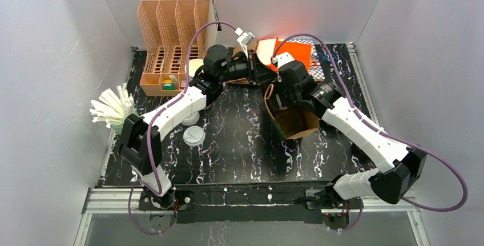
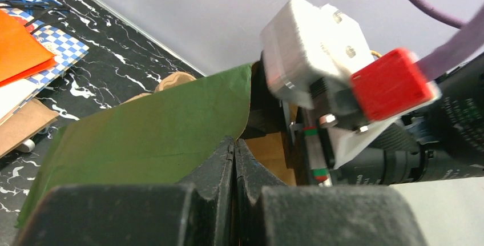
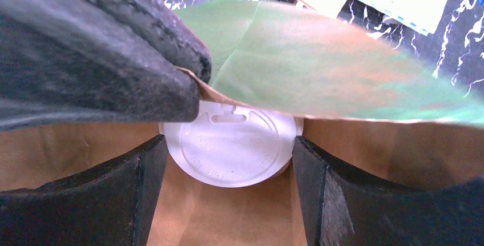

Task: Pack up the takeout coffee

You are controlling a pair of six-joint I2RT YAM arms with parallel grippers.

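The right end effector was closed on the coffee cup, and held it between its fingers in the opening of the brown paper bag, well above the bottom of the bag. Only the cup's round white lid showed. The left end effector was pressed together on the bag's green-lined edge, beside the right one, above the tabletop.

Bright even light, wrist foregrounds blurred

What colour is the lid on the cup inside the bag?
White, clearest in the right wrist view: lid.
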